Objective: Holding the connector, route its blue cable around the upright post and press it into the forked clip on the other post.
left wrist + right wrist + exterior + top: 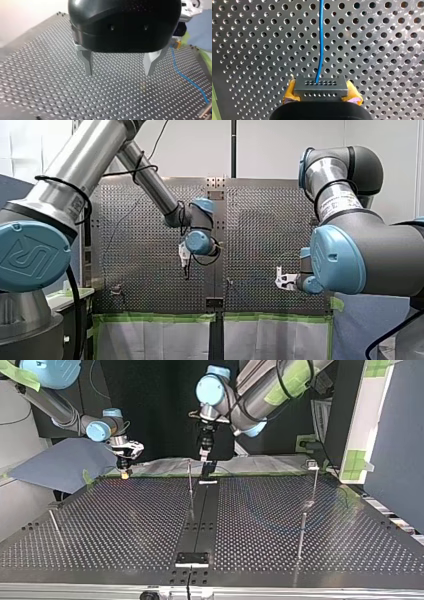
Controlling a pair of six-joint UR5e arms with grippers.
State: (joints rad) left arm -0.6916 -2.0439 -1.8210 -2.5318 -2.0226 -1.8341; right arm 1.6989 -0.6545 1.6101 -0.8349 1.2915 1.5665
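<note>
- Here, the connector (320, 87) sits crosswise in the right gripper (321, 90). The yellow pads (290, 93) are clamped on its two short ends, and its pinned face is turned away from the wrist.
- The blue cable (320, 37) leaves the middle of that face and runs straight ahead of the gripper, lying low over the perforated table (387, 50). The connector's long axis is therefore across the gripper's reach, not in line with it.
- In the left wrist view the same cable trails from the right gripper across the plate in a loose, gently wavy line towards the table's edge. It looks slack.
- In the top view the right gripper is low at the table's far edge on the view's left, and every post but one near the left edge stands to the view's right of it.
- The slim post (190, 487) near the table's centre line is the nearest; a capped post (314, 482) stands well apart beyond it, at the view's right.
- Which post carries the forked clip is too small to tell, though the cap on the further one suggests it.
- The coming move probably turns on this: the connector must travel sideways towards the view's right, swinging the cable across to the slim post.
- The left gripper (118, 67) hangs over the plate near that slim post, with its metal fingers (87, 62) spread wide apart and nothing between them. It is nearer the posts, but the right arm has the connector.
</note>
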